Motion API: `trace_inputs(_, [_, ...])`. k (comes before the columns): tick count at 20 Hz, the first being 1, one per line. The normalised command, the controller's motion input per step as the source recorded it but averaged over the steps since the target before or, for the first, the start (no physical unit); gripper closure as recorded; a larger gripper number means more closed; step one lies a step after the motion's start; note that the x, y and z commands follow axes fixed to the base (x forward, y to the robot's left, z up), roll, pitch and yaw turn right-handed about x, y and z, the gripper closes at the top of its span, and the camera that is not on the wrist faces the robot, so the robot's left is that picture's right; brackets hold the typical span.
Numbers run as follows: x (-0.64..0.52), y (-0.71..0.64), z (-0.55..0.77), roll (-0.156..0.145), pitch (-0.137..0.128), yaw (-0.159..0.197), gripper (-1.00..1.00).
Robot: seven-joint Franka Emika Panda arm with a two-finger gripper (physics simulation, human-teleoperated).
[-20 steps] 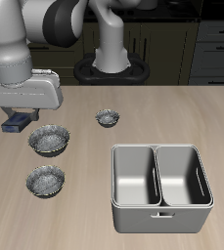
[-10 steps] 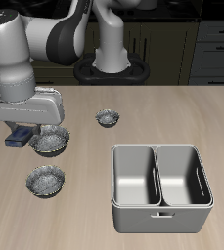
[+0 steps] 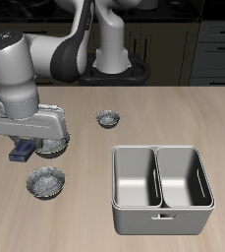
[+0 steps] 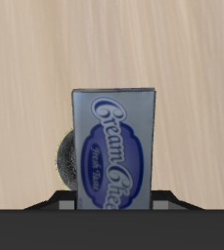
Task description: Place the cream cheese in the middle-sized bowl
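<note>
My gripper (image 3: 23, 146) is shut on the cream cheese (image 3: 22, 152), a dark blue packet with a paler label, and holds it well above the table. The packet (image 4: 113, 146) fills the middle of the wrist view. The middle-sized bowl (image 3: 45, 182), speckled grey and white, sits a little nearer the table's front edge than the packet, apart from it. The slightly wider speckled bowl (image 3: 53, 147) is right beside the gripper, partly hidden by it. A speckled bowl edge (image 4: 67, 162) peeks from behind the packet in the wrist view; I cannot tell which bowl it is.
A tiny speckled bowl (image 3: 108, 119) stands farther back near the table's middle. A metal double-basin tub (image 3: 159, 151) occupies the front part of the table on the other side. The robot's base (image 3: 114, 67) is at the back.
My gripper has carried the cream cheese toward the table's front edge and lower, passing beside the wider bowl and closing on the middle-sized bowl. The bowls have not moved.
</note>
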Motion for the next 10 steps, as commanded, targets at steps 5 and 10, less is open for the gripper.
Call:
trace_inputs(5, [-0.01, -0.03, -0.32, -0.015, 0.038, 0.002, 1.0])
trace_inputs(10, [-0.01, 0.05, -0.32, -0.003, 0.034, 0.022, 1.0])
